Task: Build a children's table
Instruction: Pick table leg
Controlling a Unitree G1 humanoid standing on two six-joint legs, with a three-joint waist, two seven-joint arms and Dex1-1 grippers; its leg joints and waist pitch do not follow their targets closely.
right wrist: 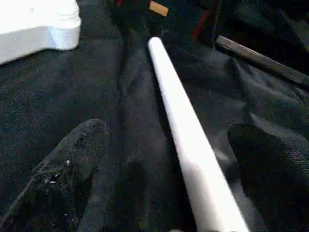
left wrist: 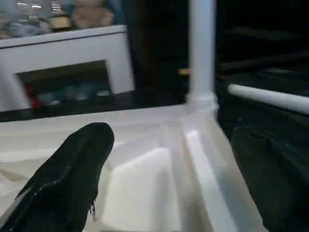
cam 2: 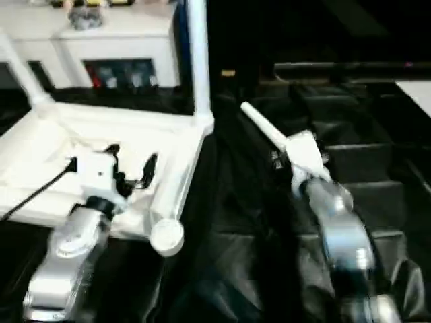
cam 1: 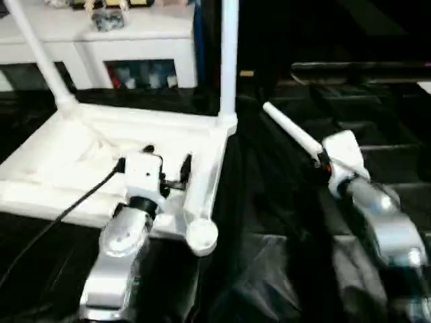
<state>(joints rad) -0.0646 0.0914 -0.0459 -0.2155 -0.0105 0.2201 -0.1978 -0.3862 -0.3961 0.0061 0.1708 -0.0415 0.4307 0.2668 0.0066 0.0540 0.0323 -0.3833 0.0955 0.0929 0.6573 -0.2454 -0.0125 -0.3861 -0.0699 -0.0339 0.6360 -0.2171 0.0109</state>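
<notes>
Head view: tabletop lies underside up, 2 legs seated in far sockets. L pincer spread over the ribs.

R wrist view: R pincer spread around loose leg, not pinching. Grip it, then align w/ near socket.

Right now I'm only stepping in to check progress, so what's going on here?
The robot is assembling a children's table. The tabletop lies underside up on black sheeting, with two legs already standing in its far corner sockets. The left gripper hovers open over the tabletop's near right part. The right gripper reaches along a loose leg lying on the sheeting; its jaws are open either side of it. The near right socket is empty.
</notes>
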